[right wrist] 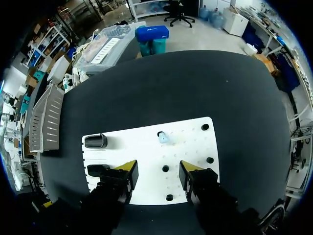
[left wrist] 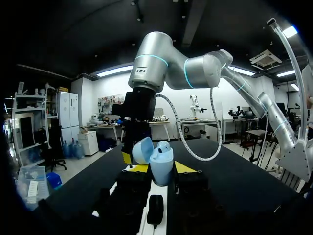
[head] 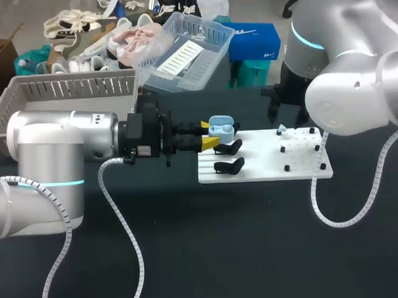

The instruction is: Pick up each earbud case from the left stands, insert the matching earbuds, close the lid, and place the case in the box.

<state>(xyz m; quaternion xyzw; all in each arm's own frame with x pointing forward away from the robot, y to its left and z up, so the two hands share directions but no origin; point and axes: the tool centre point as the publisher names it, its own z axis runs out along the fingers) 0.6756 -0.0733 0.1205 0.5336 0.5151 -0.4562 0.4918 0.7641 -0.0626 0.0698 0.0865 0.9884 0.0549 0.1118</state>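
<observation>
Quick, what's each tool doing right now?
Left tool: closed on the blue earbud case.
Right tool: open, holding nothing.

A white pegboard (head: 259,161) lies flat on the black table (head: 210,254), with what look like small black pegs (head: 287,167) scattered over its right half.

Nothing fancy, just a plain black table (head: 190,255) that filled the lower frame, evenly lit.
</observation>
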